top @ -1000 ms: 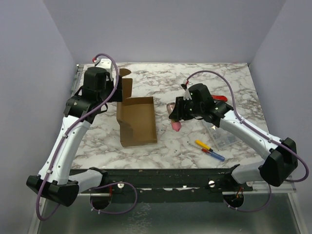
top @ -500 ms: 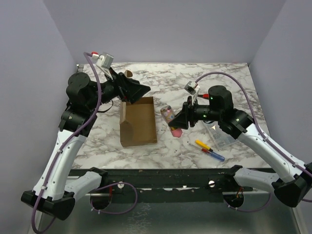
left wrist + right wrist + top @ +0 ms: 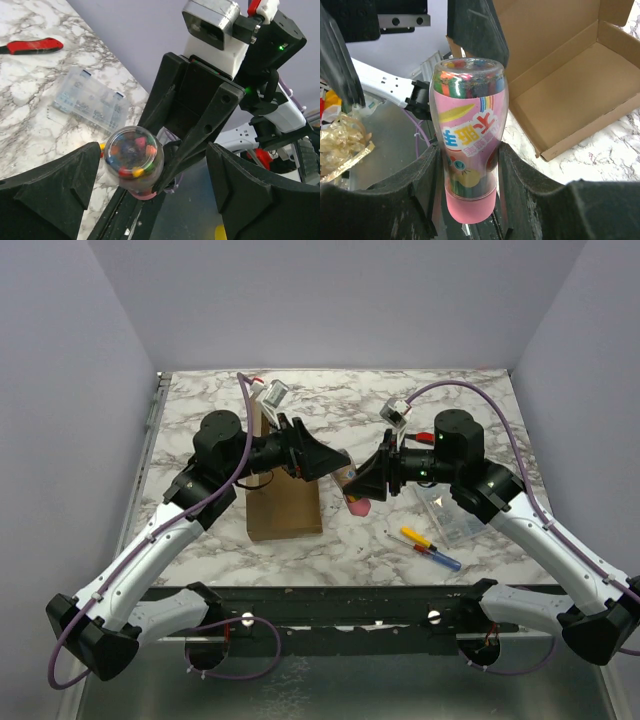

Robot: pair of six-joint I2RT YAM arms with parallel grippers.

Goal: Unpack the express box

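Top external: box (image 3: pixel 285 508) lies open left of centre, visible floor bare. Aloft, right gripper (image 3: pixel 470 170) clamps bottle (image 3: pixel 470 125); left gripper (image 3: pixel 155 175) gapes wide before it. Unpacking looks nearly done; bottle not yet set down.

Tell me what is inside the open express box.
Only bare cardboard floor shows inside the express box; the left gripper hides one end, so that part cannot be checked.

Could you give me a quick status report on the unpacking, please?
Left gripper open, flanking pink bottle, no contact. Right gripper shut on pink bottle. Express box open, visible floor bare. Nothing else between the arms.
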